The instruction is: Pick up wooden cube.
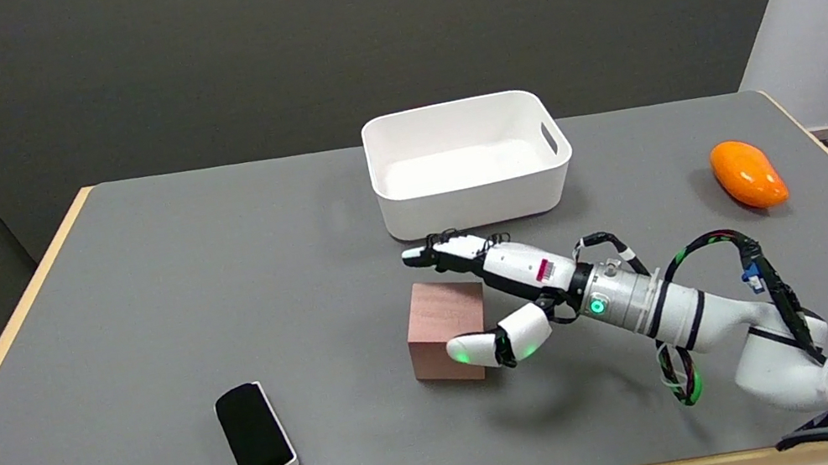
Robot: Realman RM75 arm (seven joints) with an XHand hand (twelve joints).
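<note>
We list: wooden cube (446,329) on the table (142,331), mid-front; right hand (494,291) spread apart around it, thumb (485,346) at its near face, fingers (445,252) beyond its far edge; nothing gripped.

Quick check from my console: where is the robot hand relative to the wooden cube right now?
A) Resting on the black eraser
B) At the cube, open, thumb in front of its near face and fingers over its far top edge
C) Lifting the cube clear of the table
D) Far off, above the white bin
B: the robot hand straddles the wooden cube, which sits on the table, not yet gripped.
</note>
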